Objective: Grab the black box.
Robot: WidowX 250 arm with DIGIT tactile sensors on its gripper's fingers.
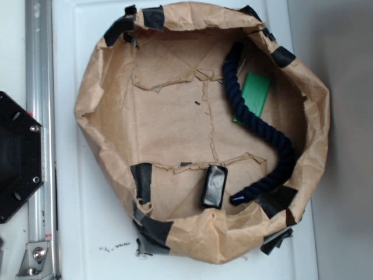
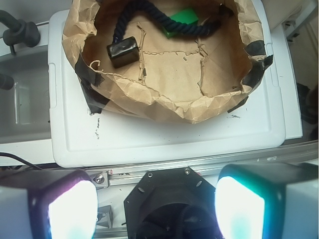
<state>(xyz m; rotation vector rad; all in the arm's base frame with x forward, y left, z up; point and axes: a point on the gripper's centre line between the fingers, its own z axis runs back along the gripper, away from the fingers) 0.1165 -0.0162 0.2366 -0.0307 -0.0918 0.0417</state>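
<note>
One brown paper basin (image 1: pixel 116 87) with crumpled walls, resting on one white tray (image 1: pixel 76 233). Inside it: one black box (image 1: pixel 213 186), one dark blue rope (image 1: pixel 256 125), one flat green block (image 1: pixel 255 93). Black tape patches (image 1: pixel 141 181) on the rim: at least seven visible; the exact count cannot be told.

I see the paper basket (image 1: pixel 105 87) sitting on the bench (image 1: pixel 76 233). Inside, the box (image 1: pixel 213 186) lies at lower centre of the exterior frame, the rope's (image 1: pixel 256 122) end just right of it, the flat block (image 1: pixel 256 93) upper right, partly under the rope.
</note>
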